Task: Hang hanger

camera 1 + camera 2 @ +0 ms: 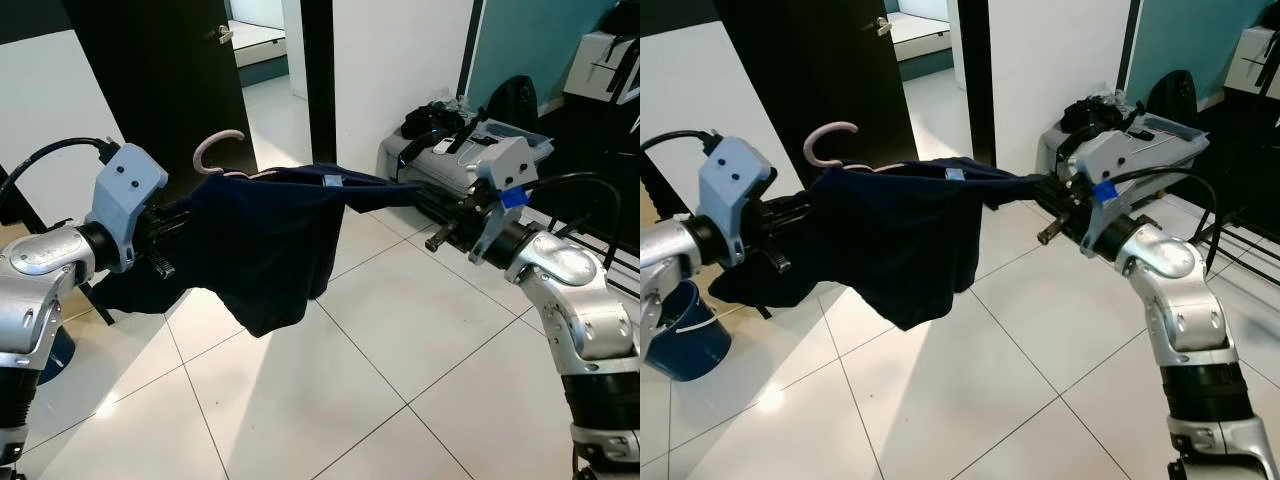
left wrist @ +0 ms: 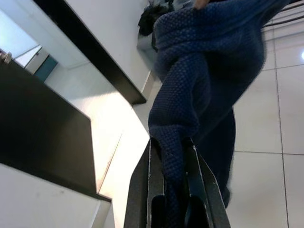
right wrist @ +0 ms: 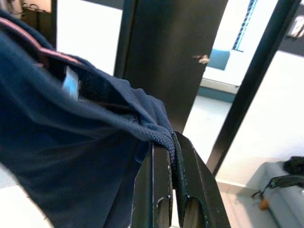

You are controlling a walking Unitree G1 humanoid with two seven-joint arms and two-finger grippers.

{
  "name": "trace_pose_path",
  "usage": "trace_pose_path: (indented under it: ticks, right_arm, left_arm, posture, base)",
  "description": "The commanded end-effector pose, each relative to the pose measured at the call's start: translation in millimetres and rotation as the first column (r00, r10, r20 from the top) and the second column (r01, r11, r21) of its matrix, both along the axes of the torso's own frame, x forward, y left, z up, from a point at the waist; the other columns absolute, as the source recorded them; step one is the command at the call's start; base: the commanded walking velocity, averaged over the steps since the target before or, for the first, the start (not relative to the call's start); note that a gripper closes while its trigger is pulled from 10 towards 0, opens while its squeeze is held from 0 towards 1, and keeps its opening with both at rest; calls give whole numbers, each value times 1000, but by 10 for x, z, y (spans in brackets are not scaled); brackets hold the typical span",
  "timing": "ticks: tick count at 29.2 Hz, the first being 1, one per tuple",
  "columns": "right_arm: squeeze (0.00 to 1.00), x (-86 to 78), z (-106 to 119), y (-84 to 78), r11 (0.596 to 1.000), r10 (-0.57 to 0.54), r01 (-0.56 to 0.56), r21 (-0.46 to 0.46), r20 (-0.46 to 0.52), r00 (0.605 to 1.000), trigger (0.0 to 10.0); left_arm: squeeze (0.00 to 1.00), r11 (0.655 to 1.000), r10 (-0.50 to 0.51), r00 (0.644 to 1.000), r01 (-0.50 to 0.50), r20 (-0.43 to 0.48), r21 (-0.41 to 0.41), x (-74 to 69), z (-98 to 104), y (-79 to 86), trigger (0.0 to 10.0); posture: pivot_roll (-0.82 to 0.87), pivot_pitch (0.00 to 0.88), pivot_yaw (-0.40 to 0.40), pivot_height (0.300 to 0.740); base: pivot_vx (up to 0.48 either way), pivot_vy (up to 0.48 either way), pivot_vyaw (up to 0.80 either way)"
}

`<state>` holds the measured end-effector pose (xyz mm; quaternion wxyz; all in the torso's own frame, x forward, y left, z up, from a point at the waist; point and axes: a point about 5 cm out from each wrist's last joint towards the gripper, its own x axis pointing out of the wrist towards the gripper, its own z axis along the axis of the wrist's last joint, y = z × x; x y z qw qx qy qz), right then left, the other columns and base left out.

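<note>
I've got the navy garment [image 1: 265, 240] stretched in mid-air between both arms over the tiled floor [image 1: 330, 400], sagging in the middle. The left gripper [image 2: 170, 156] pinches one knitted end, and the right gripper [image 3: 172, 152] is clamped on the other edge. My worry: the pink hanger [image 1: 215, 150] sits loosely inside (only its hook and part of its arm show), so pulling unevenly could tip it free.
</note>
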<state>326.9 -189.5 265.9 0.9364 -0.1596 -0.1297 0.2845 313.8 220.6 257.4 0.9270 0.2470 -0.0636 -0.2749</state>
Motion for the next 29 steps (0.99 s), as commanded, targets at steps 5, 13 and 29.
trace_pose_path:
  ticks: [5, 13, 29]
  right_arm:
    - [0, 12, 45, 200, 998, 52, -54, 34, 35, 998, 0]
    - [0, -15, 34, 468, 986, 149, -152, 69, 39, 988, 0]
    - [0, -191, -25, 789, 933, 339, -339, 119, 23, 940, 0]
  left_arm:
    - [0, 994, -91, 996, 90, -5, -58, -47, -126, -316, 10000]
    - [0, 985, -80, 997, 78, -5, -152, -14, -213, -549, 10000]
    - [0, 973, -42, 999, 41, -1, -229, 13, -262, -672, 10000]
  posture:
    - [-49, 0, 75, 740]
    - [-46, 0, 71, 740]
    - [-48, 0, 76, 740]
  base:
    - [0, 0, 0]
    - [0, 0, 0]
    - [0, 0, 0]
